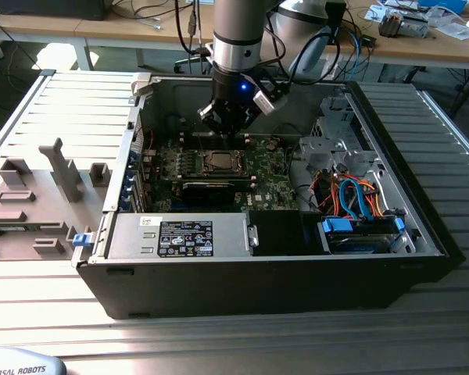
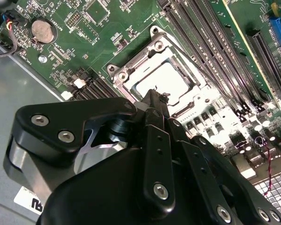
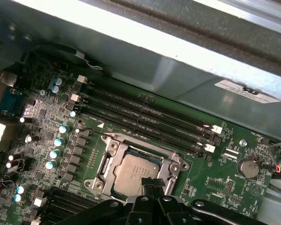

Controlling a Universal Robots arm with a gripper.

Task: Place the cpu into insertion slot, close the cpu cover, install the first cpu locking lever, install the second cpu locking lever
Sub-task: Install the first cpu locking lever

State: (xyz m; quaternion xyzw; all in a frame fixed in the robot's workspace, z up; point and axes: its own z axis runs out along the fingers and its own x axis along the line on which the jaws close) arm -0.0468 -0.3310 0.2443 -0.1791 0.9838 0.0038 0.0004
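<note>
One cpu (image 3: 133, 174) is seen seated in the motherboard socket, framed by the cpu cover (image 3: 106, 161) lying flat around it. The jaws (image 2: 154, 101) are held together, empty, just over the cover's edge inside the computer case (image 1: 422, 226).

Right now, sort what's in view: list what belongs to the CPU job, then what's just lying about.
Belongs to the job:
- cpu, seated in the socket
- cpu cover, the metal frame lying around the chip
- hand, fingertips at the socket's edge

Just lying about:
- coin battery
- memory slots
- orange and blue cables
- labelled box
- grey fixtures beside the case
</note>
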